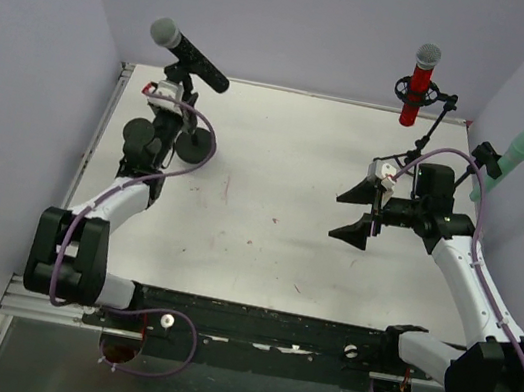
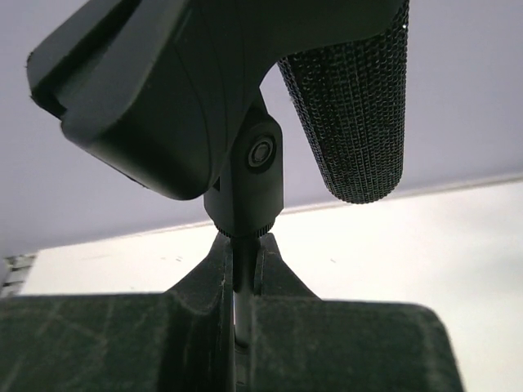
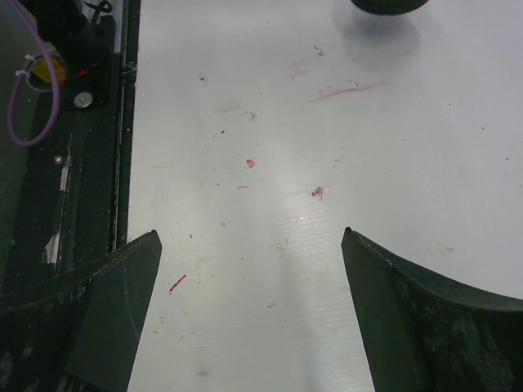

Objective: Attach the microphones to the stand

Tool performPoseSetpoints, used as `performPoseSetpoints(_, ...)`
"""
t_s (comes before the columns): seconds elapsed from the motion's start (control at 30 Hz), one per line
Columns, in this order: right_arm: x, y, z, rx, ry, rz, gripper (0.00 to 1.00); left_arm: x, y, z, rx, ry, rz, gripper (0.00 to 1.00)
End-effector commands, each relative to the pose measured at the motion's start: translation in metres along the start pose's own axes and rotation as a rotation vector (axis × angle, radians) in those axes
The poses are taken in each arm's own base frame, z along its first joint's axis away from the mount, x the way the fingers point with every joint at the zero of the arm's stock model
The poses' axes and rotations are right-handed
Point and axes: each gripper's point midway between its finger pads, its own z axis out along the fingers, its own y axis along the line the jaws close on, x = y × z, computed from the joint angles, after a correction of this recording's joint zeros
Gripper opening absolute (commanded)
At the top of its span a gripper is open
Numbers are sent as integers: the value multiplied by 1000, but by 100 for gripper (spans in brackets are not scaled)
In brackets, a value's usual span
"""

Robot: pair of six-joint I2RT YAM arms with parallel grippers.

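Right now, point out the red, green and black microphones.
Red microphone (image 1: 422,77): top view, red body.
Green microphone (image 1: 515,154): top view, upper handle.
Black microphone (image 1: 202,66): top view, black handle.

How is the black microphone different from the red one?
The black microphone has a black handle and leans slanted; the red microphone has a red handle and stands straight up. The left claw grips the black one's stand; no claw touches the red one's. Both have mesh heads and sit in holders.
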Motion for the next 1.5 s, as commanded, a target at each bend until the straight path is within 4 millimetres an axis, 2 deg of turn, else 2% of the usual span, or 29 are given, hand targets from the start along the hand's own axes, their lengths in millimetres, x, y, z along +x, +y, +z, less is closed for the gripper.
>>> performPoseSetpoints(0.0, -4, -2, 0, -4, -4, -2, 100, -46, 60, 34, -118, -126, 16, 0)
performPoseSetpoints(0.03, -3, -3, 0, -3, -2, 0, 100, -45, 66, 40, -128, -122, 16, 0)
performPoseSetpoints(0.07, -1, -3, 1, -4, 1, 5, 100, -43, 85, 43, -165, -118, 22, 0)
performPoseSetpoints(0.1, -1, -4, 1, -1, 3, 7, 100, -43, 95, 46, -183, -123, 22, 0)
performPoseSetpoints(0.3, 6, -8, 2, 3, 17, 27, 99, -16, 137, 71, -238, -79, 14, 0)
performPoseSetpoints(0.47, 12, -12, 4, 0, 30, 48, 100, 5, 147, 86, -232, -35, 30, 0)
performPoseSetpoints(0.7, 19, -13, 6, -11, 45, 70, 100, 34, 146, 78, -229, 2, 14, 0)
performPoseSetpoints(0.9, 17, -13, 6, -10, 43, 63, 100, 48, 142, 66, -233, 20, -12, 31)
performPoseSetpoints(1.0, 16, -12, 5, -9, 42, 60, 100, 46, 140, 59, -241, 13, -15, 53)
performPoseSetpoints(1.2, 13, -11, 4, -9, 38, 53, 100, 38, 140, 43, -274, 4, -23, 83)
performPoseSetpoints(1.33, 13, -11, 3, -2, 42, 45, 100, 35, 132, 23, -284, -3, -31, 96)
performPoseSetpoints(1.47, 13, -11, 3, 3, 45, 44, 100, 32, 124, 0, -290, 10, -34, 98)
